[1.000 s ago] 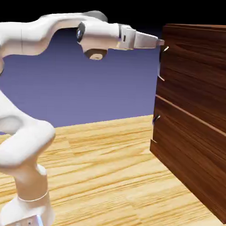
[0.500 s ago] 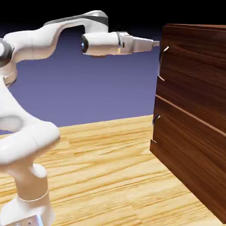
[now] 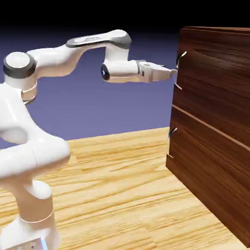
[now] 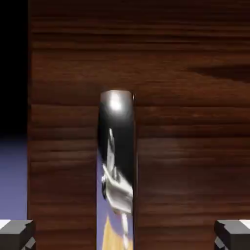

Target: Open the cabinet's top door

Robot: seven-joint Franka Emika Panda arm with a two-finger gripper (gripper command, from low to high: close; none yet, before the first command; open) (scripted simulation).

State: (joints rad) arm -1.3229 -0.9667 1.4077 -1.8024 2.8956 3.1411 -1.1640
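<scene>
I am watching the gripper (image 3: 173,72) reaching level toward the cabinet (image 3: 218,115), which is standing on the wooden floor (image 3: 119,198) at the exterior view's right. The claw is spread wide, gripping nothing; both grey fingertips (image 4: 17,233) are showing far apart. The top door (image 3: 215,79) is sitting closed, its shiny bar handle (image 4: 117,166) filling the hand view's middle, between the fingers.

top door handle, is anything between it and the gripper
Nothing visible. The open gripper points straight at the handle on the top door; in the hand view the bar sits between the fingertips with only wood behind it.
</scene>
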